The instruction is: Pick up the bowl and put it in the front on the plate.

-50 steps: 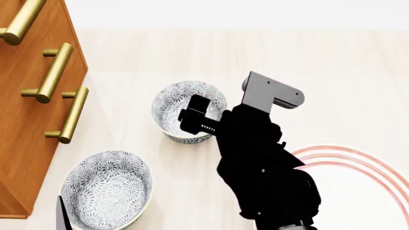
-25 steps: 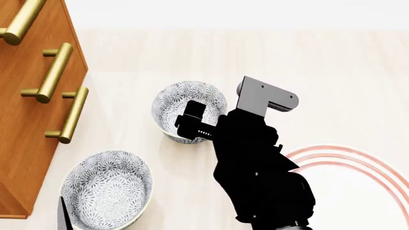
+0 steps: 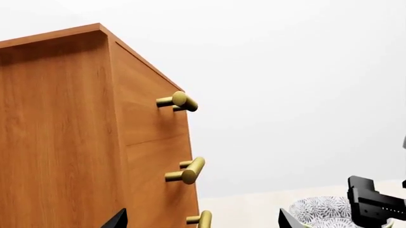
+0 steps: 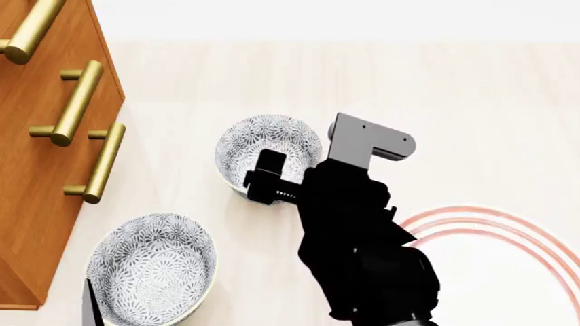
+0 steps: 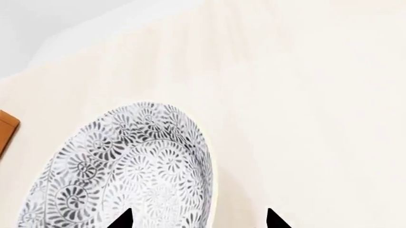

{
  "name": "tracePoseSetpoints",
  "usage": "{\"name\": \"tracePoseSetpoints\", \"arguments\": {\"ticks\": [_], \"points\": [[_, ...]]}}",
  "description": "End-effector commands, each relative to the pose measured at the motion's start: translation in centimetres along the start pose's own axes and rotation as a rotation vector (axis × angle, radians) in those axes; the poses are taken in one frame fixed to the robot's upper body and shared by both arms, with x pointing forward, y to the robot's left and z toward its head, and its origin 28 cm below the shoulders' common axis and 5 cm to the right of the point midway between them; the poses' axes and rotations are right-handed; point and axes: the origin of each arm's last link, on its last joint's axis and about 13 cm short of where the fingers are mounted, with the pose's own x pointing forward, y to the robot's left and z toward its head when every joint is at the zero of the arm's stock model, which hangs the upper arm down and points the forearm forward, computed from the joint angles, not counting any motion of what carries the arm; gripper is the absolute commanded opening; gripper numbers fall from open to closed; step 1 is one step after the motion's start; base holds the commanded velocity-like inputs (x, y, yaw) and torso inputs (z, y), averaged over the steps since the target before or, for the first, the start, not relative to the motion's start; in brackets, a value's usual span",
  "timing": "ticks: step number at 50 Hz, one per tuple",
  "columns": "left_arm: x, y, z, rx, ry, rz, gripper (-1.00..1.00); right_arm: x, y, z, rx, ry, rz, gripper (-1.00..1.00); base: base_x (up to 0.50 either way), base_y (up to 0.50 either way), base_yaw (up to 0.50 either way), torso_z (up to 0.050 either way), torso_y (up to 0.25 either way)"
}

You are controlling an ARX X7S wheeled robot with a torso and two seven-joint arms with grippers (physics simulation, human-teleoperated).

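Observation:
A floral-patterned bowl [image 4: 263, 139] stands mid-table; in the right wrist view the bowl [image 5: 127, 166] fills the lower left. My right gripper [image 4: 265, 175] hangs over its near right rim, open. In the right wrist view the gripper [image 5: 198, 221] straddles that rim, one fingertip [image 5: 123, 219] over the inside and the other outside. The plate [image 4: 507, 278], white with red rings, lies at the right front, partly hidden by my right arm. My left gripper [image 3: 201, 223] is open and holds nothing, near the cabinet.
A second patterned bowl [image 4: 154, 268] sits at the front left. A wooden cabinet [image 4: 37, 170] with brass handles [image 4: 77, 102] stands along the left side. In the left wrist view the cabinet [image 3: 76, 142] fills the left half.
My right gripper has shifted a little left and nearer over the bowl's rim. The bowls and plate have not moved.

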Motion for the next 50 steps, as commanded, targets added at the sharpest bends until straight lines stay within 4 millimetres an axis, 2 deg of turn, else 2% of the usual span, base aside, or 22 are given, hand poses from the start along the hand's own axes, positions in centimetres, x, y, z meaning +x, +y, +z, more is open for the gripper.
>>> {"name": "tracePoseSetpoints", "arguments": {"ticks": [1, 2, 3, 16, 28, 31, 34, 40, 45, 50], "points": [[0.1, 0.0, 0.0, 0.005, -0.003, 0.000, 1.00, 0.0, 0.4, -0.3, -0.005, -0.006, 0.027, 1.00, 0.00, 0.00, 0.00, 0.000, 0.000], [0.1, 0.0, -0.1, 0.005, -0.002, 0.001, 1.00, 0.0, 0.4, -0.3, -0.008, -0.008, 0.026, 1.00, 0.00, 0.00, 0.00, 0.000, 0.000], [0.1, 0.0, -0.1, 0.005, -0.002, 0.002, 1.00, 0.0, 0.4, -0.3, -0.010, -0.011, 0.025, -1.00, 0.00, 0.00, 0.00, 0.000, 0.000], [0.2, 0.1, -0.1, 0.005, 0.003, 0.011, 1.00, -0.4, 0.5, 0.3, -0.017, -0.046, 0.019, -1.00, 0.00, 0.00, 0.00, 0.000, 0.000], [0.1, 0.1, -0.1, 0.005, 0.003, 0.008, 1.00, -2.0, 1.1, 1.6, -0.026, -0.122, 0.034, -1.00, 0.00, 0.00, 0.00, 0.000, 0.000], [0.1, 0.1, 0.0, 0.006, 0.002, 0.007, 1.00, -2.4, 1.2, 2.1, -0.020, -0.141, 0.037, -1.00, 0.00, 0.00, 0.00, 0.000, 0.000], [0.1, 0.0, -0.1, 0.006, 0.001, 0.004, 1.00, -3.2, 1.2, 3.6, -0.003, -0.191, 0.039, -1.00, 0.00, 0.00, 0.00, 0.000, 0.000], [0.1, 0.0, -0.1, 0.006, 0.000, 0.002, 1.00, -4.4, 0.5, 5.5, 0.028, -0.247, 0.034, -1.00, 0.00, 0.00, 0.00, 0.000, 0.000], [0.1, 0.0, -0.1, 0.006, 0.002, 0.000, 1.00, -6.0, -0.2, 7.2, 0.042, -0.308, 0.039, -1.00, 0.00, 0.00, 0.00, 0.000, 0.000], [0.0, -0.1, -0.1, 0.006, 0.002, -0.001, 1.00, -8.5, -1.2, 8.7, 0.036, -0.373, 0.050, -1.00, 0.00, 0.00, 0.00, 0.000, 0.000]]}}
